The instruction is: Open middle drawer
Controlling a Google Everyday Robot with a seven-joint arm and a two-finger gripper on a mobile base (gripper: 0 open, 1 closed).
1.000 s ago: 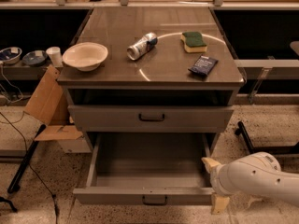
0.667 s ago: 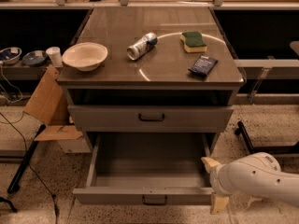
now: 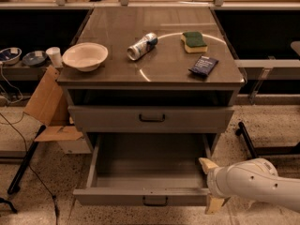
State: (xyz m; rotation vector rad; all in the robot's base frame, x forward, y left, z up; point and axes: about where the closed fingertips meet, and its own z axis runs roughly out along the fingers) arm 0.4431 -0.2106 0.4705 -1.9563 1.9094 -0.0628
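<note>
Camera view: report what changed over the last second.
The pincer moved slightly left. The grey metal middle drawer stays pulled out, and the white arm's pincer stays at its front right corner, fingers apart. On the cabinet top, the white round bowl, silver can, green sponge and dark packet lie as before.

Quick count: two grey drawers are showing, the middle drawer [image 3: 112, 197] plus the closed drawer [image 3: 108, 118]. One bowl [image 3: 85, 56], one can [image 3: 142, 46], one sponge [image 3: 194, 41] and one dark packet [image 3: 203, 65] are sitting up top. One gripper [image 3: 211, 184] is hovering at the middle drawer's right front corner, fingers spread.
</note>
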